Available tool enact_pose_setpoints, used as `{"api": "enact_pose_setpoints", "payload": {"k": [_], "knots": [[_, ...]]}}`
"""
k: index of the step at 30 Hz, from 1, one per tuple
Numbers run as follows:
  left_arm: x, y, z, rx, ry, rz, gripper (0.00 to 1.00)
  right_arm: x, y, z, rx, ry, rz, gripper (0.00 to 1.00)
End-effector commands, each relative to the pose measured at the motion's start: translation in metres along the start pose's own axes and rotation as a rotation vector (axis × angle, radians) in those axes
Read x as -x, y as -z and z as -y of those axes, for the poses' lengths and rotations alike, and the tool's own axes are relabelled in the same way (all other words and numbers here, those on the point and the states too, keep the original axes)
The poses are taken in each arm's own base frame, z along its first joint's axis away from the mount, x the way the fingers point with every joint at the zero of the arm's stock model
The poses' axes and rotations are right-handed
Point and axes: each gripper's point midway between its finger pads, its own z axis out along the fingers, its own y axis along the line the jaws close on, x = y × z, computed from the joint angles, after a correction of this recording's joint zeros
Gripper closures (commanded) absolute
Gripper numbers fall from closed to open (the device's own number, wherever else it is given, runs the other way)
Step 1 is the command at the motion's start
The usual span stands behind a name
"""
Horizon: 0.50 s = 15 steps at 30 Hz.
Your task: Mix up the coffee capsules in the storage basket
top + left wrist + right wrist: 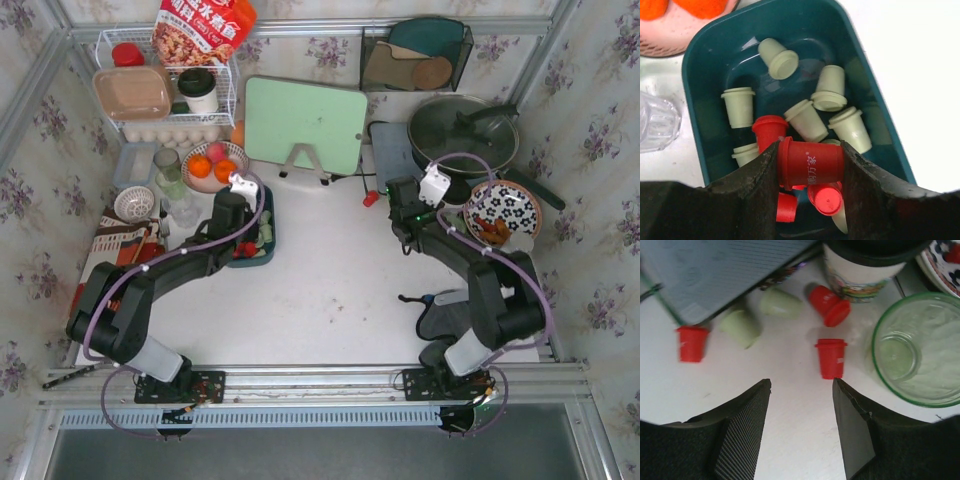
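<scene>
Left end effector (810, 167) grips a red capsule (812, 161); right end effector (801, 390) gapes empty. Its tapered side could slip free, bouncing outside the storage basket (690, 75)

Looks like a mock-up kitchen corner to me: floral-papered walls (600, 140), a dark lidded frying pan (462, 135) far right, a pale green plastic cutting board (305, 125) at the back, and a white wire rack (232, 90) holding a tray of eggs (170, 131) far left.

- White table (330, 285) carries the teal storage basket (270, 232) at left, near a fruit bowl (190, 181)
- Green cutting board (305, 123) stands at the back
- Loose coffee capsules (830, 357), red and pale green, lie beside a glass bowl (935, 340)
</scene>
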Motion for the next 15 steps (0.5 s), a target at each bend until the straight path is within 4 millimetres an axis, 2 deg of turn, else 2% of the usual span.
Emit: {"api": "enact_pose_setpoints", "payload": {"k": [1,4,7,9,12,15], "knots": [[-0.014,-0.006,-0.017,0.076,0.105,-0.09,0.68,-0.018,-0.019,0.035,-0.218,-0.047,-0.054,0.4],[-0.011,-0.014,-0.031,0.114,0.135,-0.075,0.64,-0.035,-0.031,0.044,-0.294,-0.026,-0.096,0.41],[-0.008,-0.02,-0.037,0.116,0.167,-0.065,0.58,-0.042,-0.036,0.052,-0.352,-0.003,-0.107,0.41],[-0.004,-0.022,-0.037,0.106,0.178,-0.052,0.48,-0.045,-0.039,0.057,-0.377,0.007,-0.103,0.41],[0.002,-0.02,-0.034,0.084,0.192,-0.025,0.27,-0.048,-0.046,0.062,-0.391,0.009,-0.11,0.42],[0.011,-0.012,-0.033,0.074,0.209,0.02,0.19,-0.053,-0.055,0.058,-0.362,0.01,-0.139,0.42]]}}
